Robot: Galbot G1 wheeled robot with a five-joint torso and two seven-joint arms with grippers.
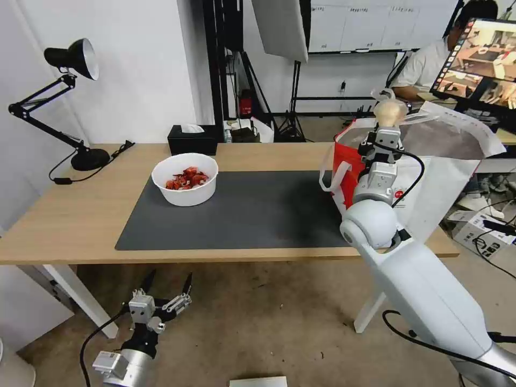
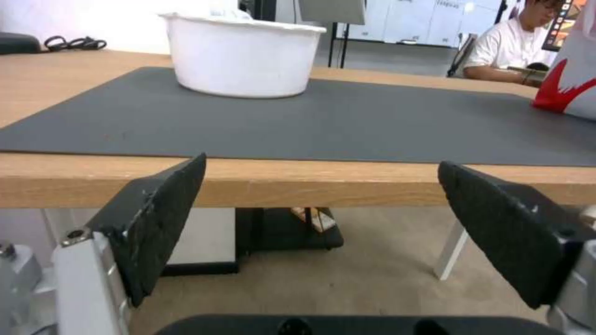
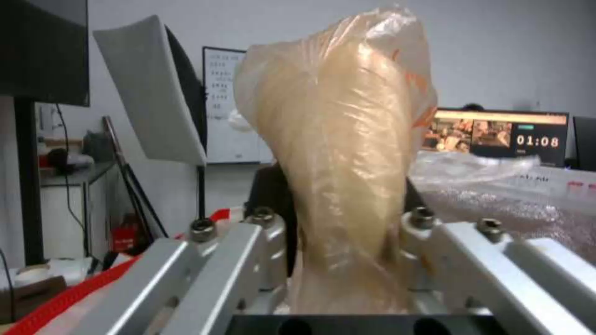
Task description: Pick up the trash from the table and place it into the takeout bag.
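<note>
The round white bowl [image 1: 185, 179] holds red scraps and sits at the 9 o'clock end of the dark grey mat [image 1: 242, 212] on the long light-wood table [image 1: 70, 215]. At 3 o'clock, the right gripper [image 1: 388, 129] reaches up over the big red-and-white takeout bag [image 1: 430, 177], squeezing a clear bag with a yellowish lump [image 3: 338, 153]. The right wrist view shows the bag's crinkles. The left gripper [image 1: 166, 285] hangs low at 7 o'clock, fingers [image 2: 155, 218] spread wide.
</note>
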